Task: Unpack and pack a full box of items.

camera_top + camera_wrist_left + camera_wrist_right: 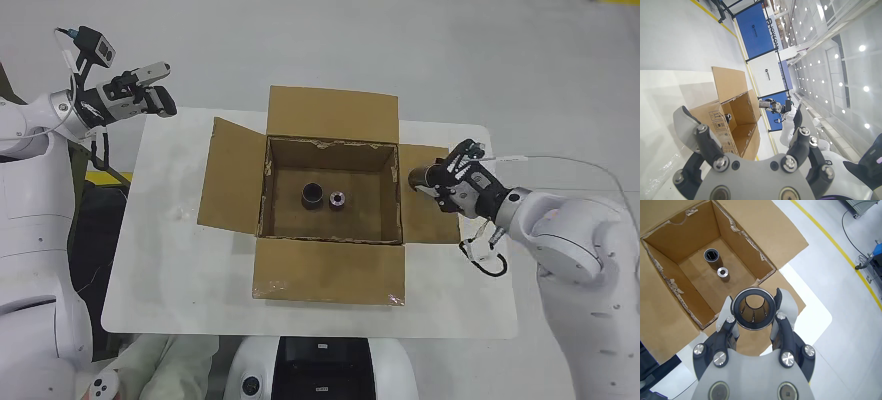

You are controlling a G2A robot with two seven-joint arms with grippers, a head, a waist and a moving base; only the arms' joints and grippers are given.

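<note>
right gripper (753, 299) clamped around metal sleeve (753, 313), right of frame centre | left gripper (155, 87) upper left, spread wide, empty | sleeve likely rigid, heavy, slick; best gripped across outer wall

One cardboard box (330, 270), two large hollow cylinders (754, 309), one small metal sleeve (722, 272)

The floor (500, 60) is smooth and pale grey. A white table (160, 260) with round corners stands on it. A yellow line (829, 237) runs over the floor past the far side of the table. Far off to the right stand big blue boards (755, 36) in black frames, with a white board (768, 75) beside them. Many round lights (862, 48) shine in rows on the high white ceiling (838, 79).
</note>
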